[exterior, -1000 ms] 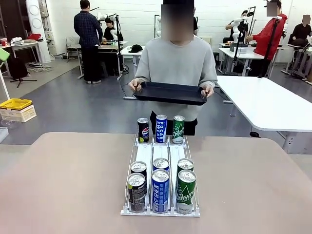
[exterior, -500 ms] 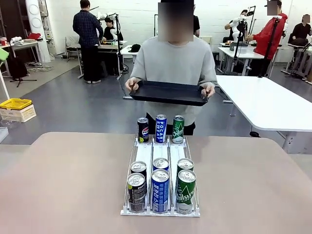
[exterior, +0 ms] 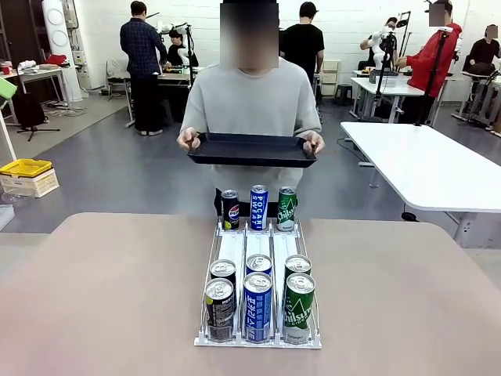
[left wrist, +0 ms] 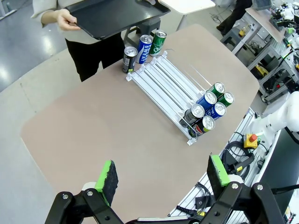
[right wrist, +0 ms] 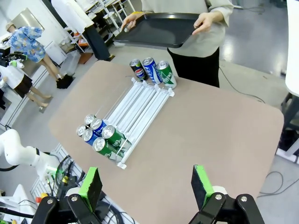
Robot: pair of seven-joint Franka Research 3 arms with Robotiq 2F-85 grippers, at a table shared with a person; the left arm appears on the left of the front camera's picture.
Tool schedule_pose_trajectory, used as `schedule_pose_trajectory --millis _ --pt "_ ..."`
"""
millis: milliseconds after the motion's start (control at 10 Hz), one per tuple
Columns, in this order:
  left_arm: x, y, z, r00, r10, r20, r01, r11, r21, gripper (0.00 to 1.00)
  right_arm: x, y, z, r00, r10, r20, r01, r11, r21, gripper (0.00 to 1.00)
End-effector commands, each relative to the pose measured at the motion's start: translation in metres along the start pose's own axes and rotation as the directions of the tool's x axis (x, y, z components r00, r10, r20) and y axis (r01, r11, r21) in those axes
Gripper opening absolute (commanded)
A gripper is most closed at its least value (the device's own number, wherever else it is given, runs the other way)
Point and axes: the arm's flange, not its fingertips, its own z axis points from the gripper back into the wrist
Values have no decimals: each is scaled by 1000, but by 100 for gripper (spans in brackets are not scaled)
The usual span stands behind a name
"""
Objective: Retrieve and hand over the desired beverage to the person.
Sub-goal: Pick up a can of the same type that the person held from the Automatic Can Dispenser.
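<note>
Not started, by the look of it: no can has been lifted. The left gripper (left wrist: 162, 173) and right gripper (right wrist: 146, 184) are held high over the table (exterior: 117, 298), jaws spread, nothing gripped. In the three-lane rack (exterior: 232, 247), six cans (exterior: 257, 305) sit at the robot end. The Pepsi can (exterior: 230, 209), Pocari Sweat can (exterior: 259, 207) and green Chilsung can (exterior: 286, 208) sit at the far end. An empty black tray (exterior: 250, 149) is held out by the person (exterior: 249, 102). No drink is indicated as wanted; pick and handover are left.

Glossy metal cans (exterior: 257, 305); matt black tray (exterior: 252, 149); matt tabletop (exterior: 109, 298).
</note>
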Motion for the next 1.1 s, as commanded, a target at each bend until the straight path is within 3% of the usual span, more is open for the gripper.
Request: schedule_pose_trajectory --millis 0,1000 --pt "1 2 2 1000 -13 13 14 1000 -22 100 3 -1 0 1000 9 15 -9 1000 26 100" --pt "1 2 2 1000 -13 13 14 1000 -22 100 3 -1 0 1000 9 15 -9 1000 26 100"
